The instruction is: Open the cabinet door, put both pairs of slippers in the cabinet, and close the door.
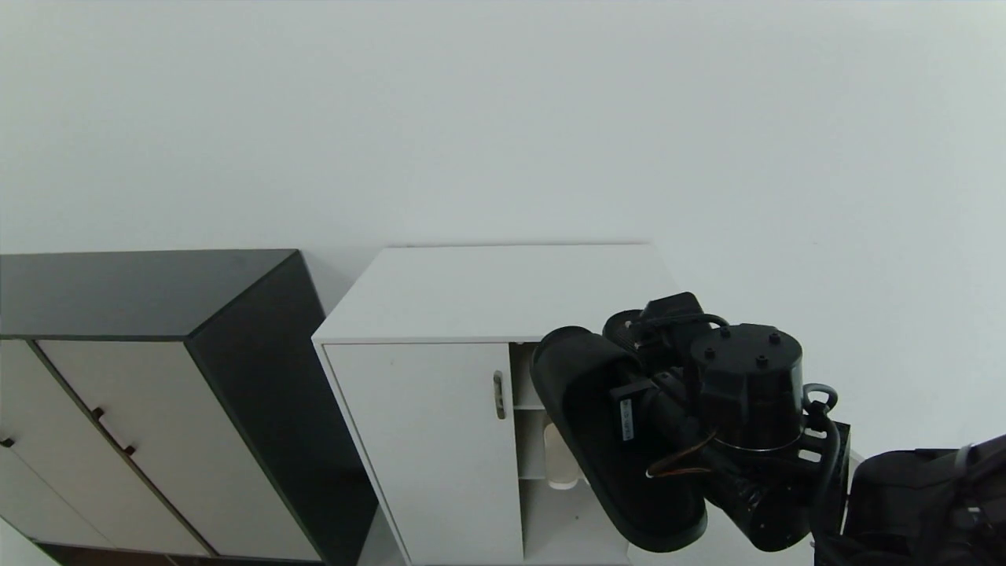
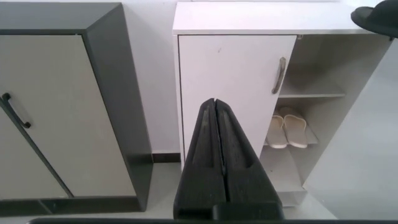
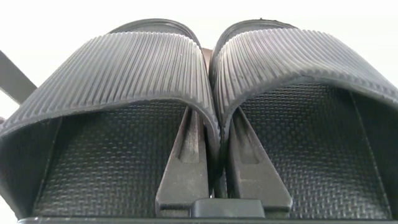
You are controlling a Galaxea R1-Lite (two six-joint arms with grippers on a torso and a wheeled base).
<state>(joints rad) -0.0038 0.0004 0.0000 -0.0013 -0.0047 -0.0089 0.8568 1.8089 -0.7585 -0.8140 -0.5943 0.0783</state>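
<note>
The white cabinet (image 1: 487, 291) has its left door (image 1: 424, 448) closed and its right half standing open, showing shelves. A pair of white slippers (image 2: 289, 130) lies on the middle shelf, and one of them (image 1: 559, 464) shows past the black pair. My right gripper (image 3: 213, 118) is shut on the pair of black slippers (image 3: 155, 81), its fingers (image 3: 186, 162) under the straps and pinching the inner sides together. The black slippers (image 1: 621, 448) hang straps outward in front of the open compartment; their tip (image 2: 376, 15) is level with the cabinet top. My left gripper (image 2: 215, 104) is shut on nothing, back from the closed door.
A dark cabinet (image 1: 157, 291) with light doors and black handles stands close to the left of the white one, against the plain white wall. The closed door carries a metal handle (image 1: 498, 395) at its inner edge. Pale floor (image 2: 161, 186) lies before both cabinets.
</note>
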